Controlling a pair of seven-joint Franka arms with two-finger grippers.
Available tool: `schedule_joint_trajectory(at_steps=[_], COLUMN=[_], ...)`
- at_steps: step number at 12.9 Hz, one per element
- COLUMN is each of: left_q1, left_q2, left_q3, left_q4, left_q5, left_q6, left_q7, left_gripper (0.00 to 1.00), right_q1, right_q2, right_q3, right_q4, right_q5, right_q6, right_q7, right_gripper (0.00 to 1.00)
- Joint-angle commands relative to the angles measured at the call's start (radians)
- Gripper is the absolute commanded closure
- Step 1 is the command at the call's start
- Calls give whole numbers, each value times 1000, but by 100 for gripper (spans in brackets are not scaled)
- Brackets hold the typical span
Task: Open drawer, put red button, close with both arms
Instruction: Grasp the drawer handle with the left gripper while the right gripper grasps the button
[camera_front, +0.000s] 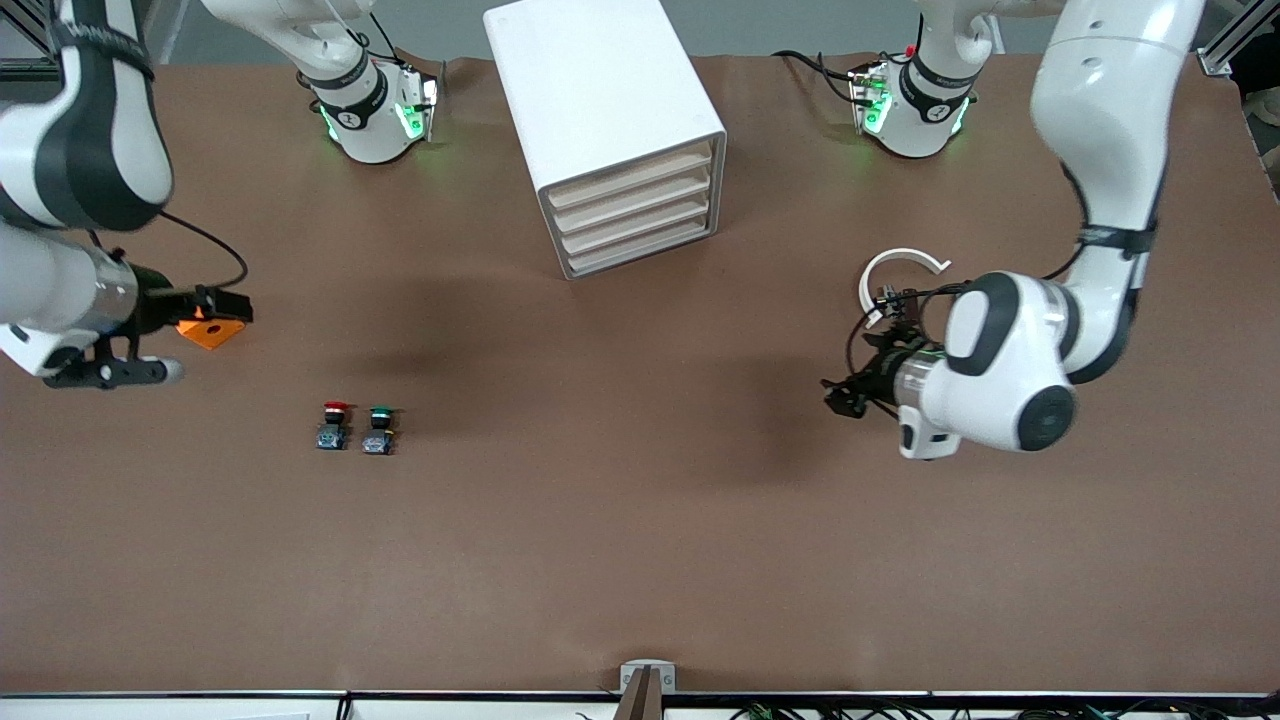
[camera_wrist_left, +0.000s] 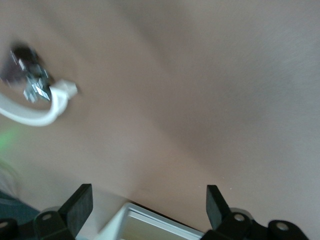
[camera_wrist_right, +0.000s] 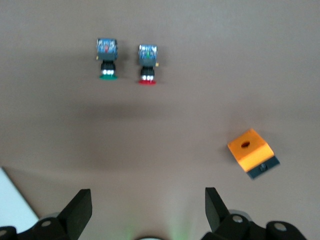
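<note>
Brown table (camera_front: 640, 560) — white cabinet (camera_front: 600, 110) upright.

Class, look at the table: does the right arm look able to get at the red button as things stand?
Probably yes. The right pincer is open and empty, up over bare table, and the red button stands in the open. Only the green button sits close beside it, so the grasp would need care.

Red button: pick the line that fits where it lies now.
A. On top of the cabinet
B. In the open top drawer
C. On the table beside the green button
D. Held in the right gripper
C: the red button lies on the table right beside the green button, with all the cabinet drawers shut and both grippers open and empty.
</note>
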Motion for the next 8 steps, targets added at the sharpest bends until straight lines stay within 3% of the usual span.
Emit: schedule_joint_trajectory(at_steps=[1,4,8], left_q1=[-52,-112,-203], left_q2=[37,63,100], left_q3=[5,3,3], left_q4=[24,26,26], left_q5=[-52,-119,-243], left_q6=[-8,-29,-142], left_q7=[-224,-594,-823], left_gripper=[0,0,0], right_q1=[-2,-8,1], right_q2=[-2,45,200], right_q3=[-2,-2,-1], right_q4=[-115,-219,-208], right_q5=[0,0,2], right_q6=[172,410,572], right_q7=[8,10,71], right_gripper=[0,0,0])
